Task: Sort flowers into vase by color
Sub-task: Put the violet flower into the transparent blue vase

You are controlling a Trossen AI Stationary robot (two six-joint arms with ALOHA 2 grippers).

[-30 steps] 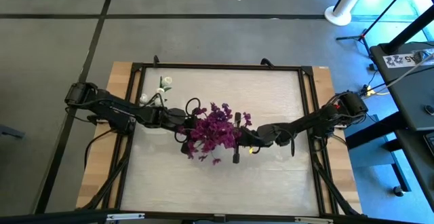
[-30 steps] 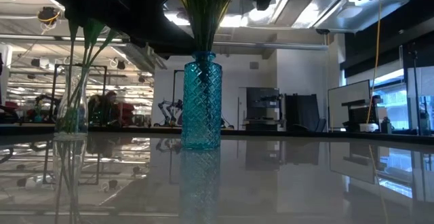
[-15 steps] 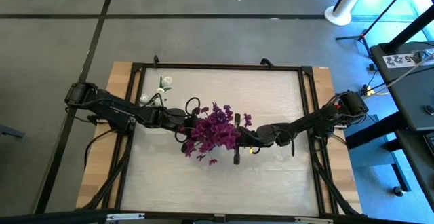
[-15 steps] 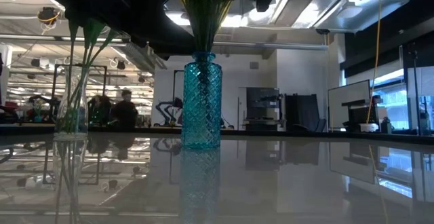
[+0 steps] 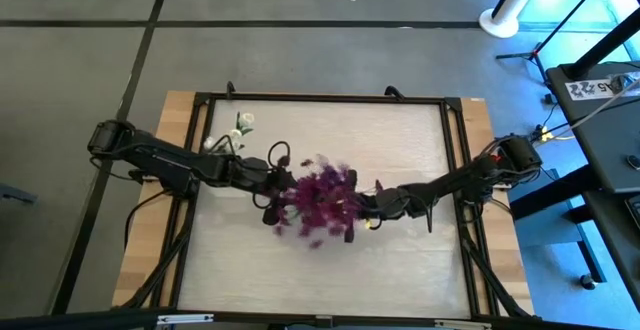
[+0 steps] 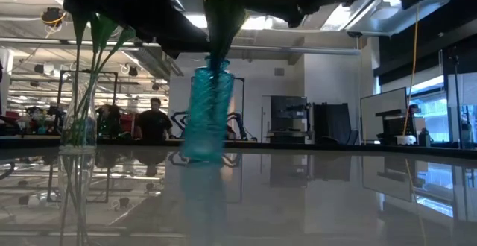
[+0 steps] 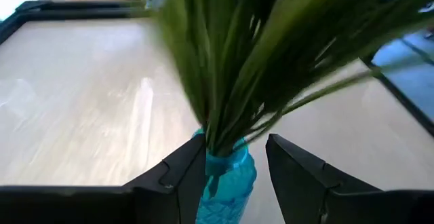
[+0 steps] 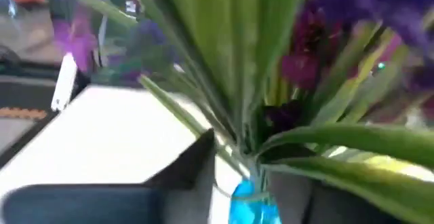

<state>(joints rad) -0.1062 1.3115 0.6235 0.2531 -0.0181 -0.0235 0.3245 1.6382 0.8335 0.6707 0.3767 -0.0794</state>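
Item, purple flowers point(image 5: 322, 202) in tilting blue vase point(image 6: 207, 113), mid-worktop point(image 5: 400, 130): your left tool point(image 7: 227, 166) stood narrowly parted astride the vase neck, right tool point(image 5: 368, 213) beside the stems, grip unreadable; you needed slow, straight withdrawal to avoid toppling it.

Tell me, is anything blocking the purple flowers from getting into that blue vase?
Nothing visible does. The purple flowers already have their stems in the blue vase, which looks tilted, with the left gripper and right gripper close on either side.
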